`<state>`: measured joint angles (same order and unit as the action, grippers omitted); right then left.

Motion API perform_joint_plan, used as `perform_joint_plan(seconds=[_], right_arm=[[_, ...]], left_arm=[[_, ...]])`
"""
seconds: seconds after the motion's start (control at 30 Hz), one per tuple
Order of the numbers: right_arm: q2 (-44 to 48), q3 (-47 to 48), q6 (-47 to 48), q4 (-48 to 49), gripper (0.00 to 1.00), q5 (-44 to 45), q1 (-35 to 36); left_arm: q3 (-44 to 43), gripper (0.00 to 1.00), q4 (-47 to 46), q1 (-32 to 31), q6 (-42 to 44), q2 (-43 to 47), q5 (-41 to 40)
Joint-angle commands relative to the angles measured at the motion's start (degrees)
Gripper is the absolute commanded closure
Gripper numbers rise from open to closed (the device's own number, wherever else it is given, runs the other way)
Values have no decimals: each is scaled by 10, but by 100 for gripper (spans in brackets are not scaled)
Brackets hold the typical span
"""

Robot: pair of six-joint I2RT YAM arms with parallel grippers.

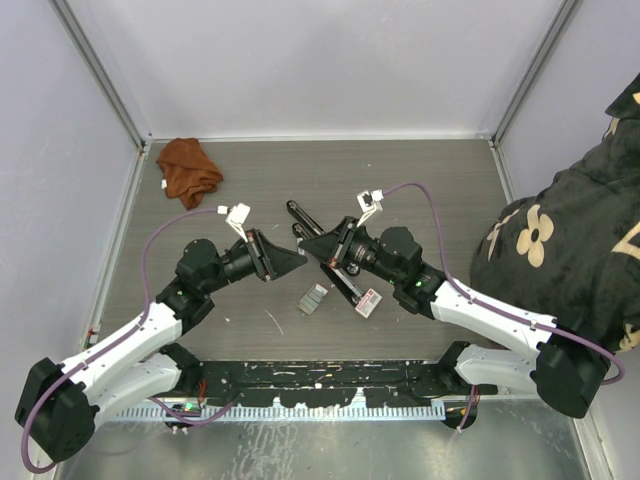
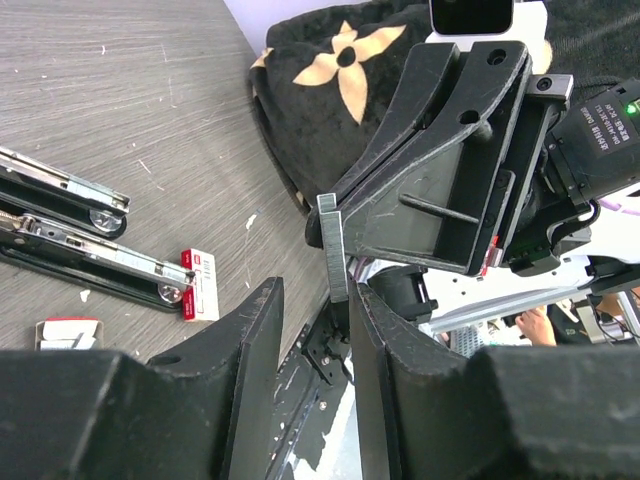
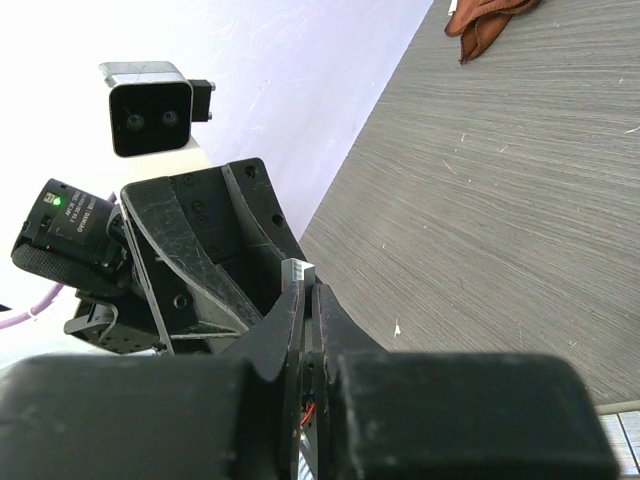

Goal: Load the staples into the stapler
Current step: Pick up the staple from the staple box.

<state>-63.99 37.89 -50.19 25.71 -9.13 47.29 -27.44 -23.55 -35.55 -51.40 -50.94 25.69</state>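
Note:
Above the table's middle my right gripper (image 3: pixel 308 290) is shut on a strip of the staples (image 3: pixel 298 272), whose silvery-grey end pokes past its fingertips. My left gripper (image 2: pixel 315 290) faces it tip to tip and is open around that strip (image 2: pixel 333 245). Its right finger touches the strip and its left finger stands well apart. In the top view both grippers, left (image 1: pixel 295 258) and right (image 1: pixel 306 246), meet over the black stapler (image 1: pixel 335 272), which lies swung open on the table (image 2: pixel 90 260). The red-and-white staple box (image 1: pixel 368 302) and the small grey tray (image 1: pixel 314 298) lie beside the stapler.
A crumpled brown cloth (image 1: pixel 188 170) lies at the table's far left corner. A black fabric with a beige flower pattern (image 1: pixel 560 250) hangs over the right edge. White walls close in the table at the left, back and right.

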Motion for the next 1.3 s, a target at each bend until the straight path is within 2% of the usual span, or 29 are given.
perform_joint_plan(seconds=[0.0,0.2,0.47,0.57,0.67,0.77,0.87,1.07,1.27], right_arm=[[9,0,-6,38,98,-7,2],[9,-2,-6,36,98,-5,2],[11,-4,-8,34,97,-7,2],[15,-7,-6,32,88,-4,2],[26,-3,8,11,68,8,2],[51,14,35,-46,50,31,2],[78,46,82,-130,40,53,-2],[43,157,144,-336,37,13,-43],[-32,238,172,-470,38,-70,-50]], left_arm=[[-33,66,-46,-3,13,-1,-4],[-35,64,-52,-3,15,-2,0],[-35,78,-51,-2,18,-6,0],[-35,85,-48,-3,23,-6,2],[-39,90,-32,-3,39,-5,6],[-44,92,9,-3,72,1,13],[-51,93,68,-4,129,8,20],[-73,96,153,-29,226,-2,28],[-119,96,256,-118,338,-25,-52]])
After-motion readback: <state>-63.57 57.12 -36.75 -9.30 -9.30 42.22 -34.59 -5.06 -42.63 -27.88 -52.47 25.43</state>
